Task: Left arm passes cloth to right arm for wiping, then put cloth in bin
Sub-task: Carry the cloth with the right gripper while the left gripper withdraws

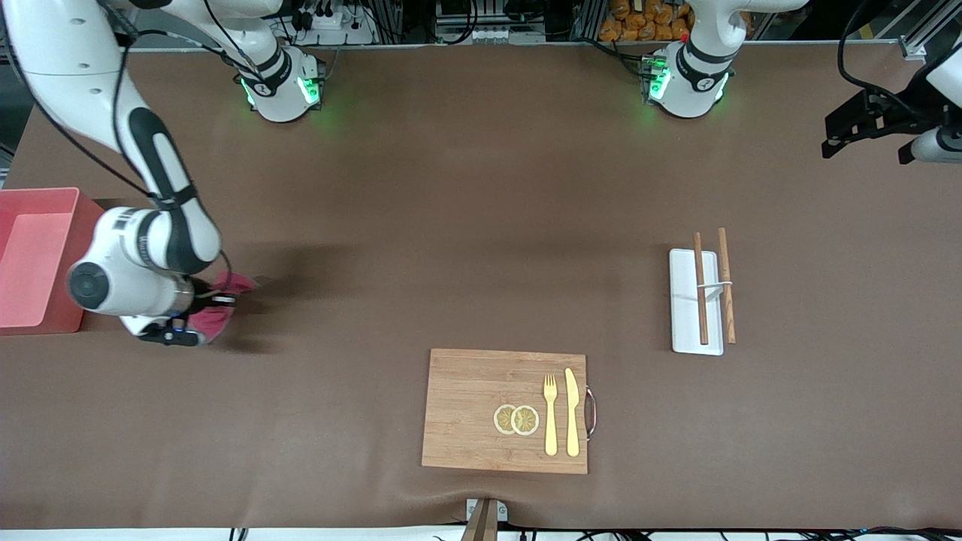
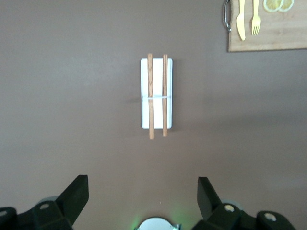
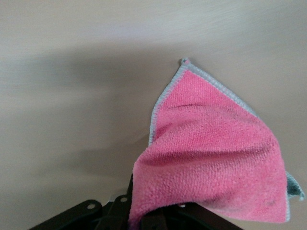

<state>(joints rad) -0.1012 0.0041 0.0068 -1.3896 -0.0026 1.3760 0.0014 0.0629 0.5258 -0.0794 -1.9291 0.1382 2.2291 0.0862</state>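
- One cloth point(image 1: 225, 300) pinched in right gripper point(image 1: 197, 314) beside the one bin point(image 1: 37, 259).
- Left gripper point(image 2: 143, 196) spread, empty (waiting), over table above two chopsticks point(image 2: 157, 96).

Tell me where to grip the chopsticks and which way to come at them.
Grip the chopsticks from straight above, near the small clip that joins them at mid-length. They lie flat and parallel on the white tray, their ends sticking out past its edge toward the left arm's end, so set the fingers across the pair. The open left gripper probably suits: it is up over that end; the right gripper holds the cloth.
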